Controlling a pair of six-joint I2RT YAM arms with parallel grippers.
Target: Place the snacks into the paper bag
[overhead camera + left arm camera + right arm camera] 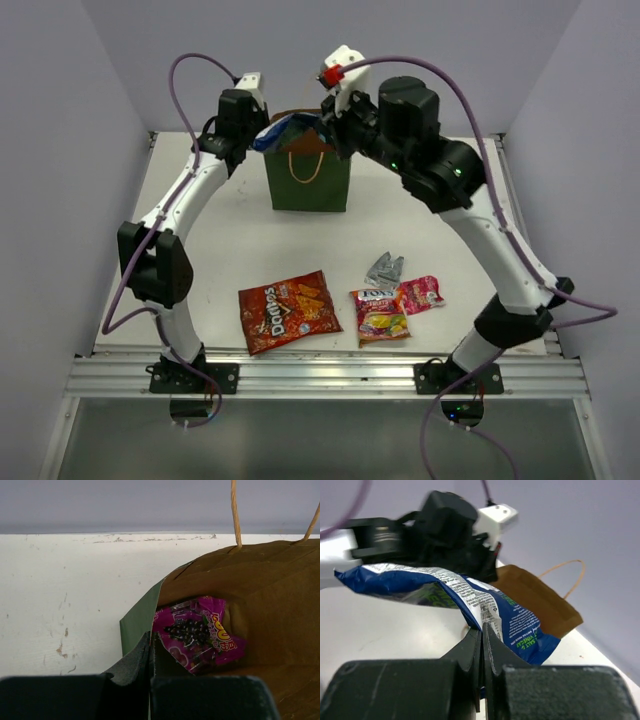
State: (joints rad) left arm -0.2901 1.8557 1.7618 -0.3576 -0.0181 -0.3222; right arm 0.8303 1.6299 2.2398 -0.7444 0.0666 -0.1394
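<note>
Paper bag [308,185]: dark green outside, brown kraft inside, tan cord handles [234,515]. It stands upright at the far middle of the table [200,230] with its mouth open.
Left gripper [151,645]: fingers together, clamped on the paper bag's wall at the rim.
Right gripper [482,632]: fingers together, pinching the lower edge of the blue bag.
Blue bag [470,597]: blue and white, crumpled, with small print on one face. It is held in the air at the paper bag's mouth, lying roughly level. Cannot tell whether any part is inside.
Purple bag [200,632]: glossy magenta with a dark fruit picture, down inside the paper bag.
Doritos [288,312]: red-orange, flat on the table, near edge, left of centre.
Candy packet [379,312]: red-yellow, flat, right of the Doritos, just beside the pink packet [422,294].
Silver packet [384,267]: crumpled, just behind the candy packet.
</note>
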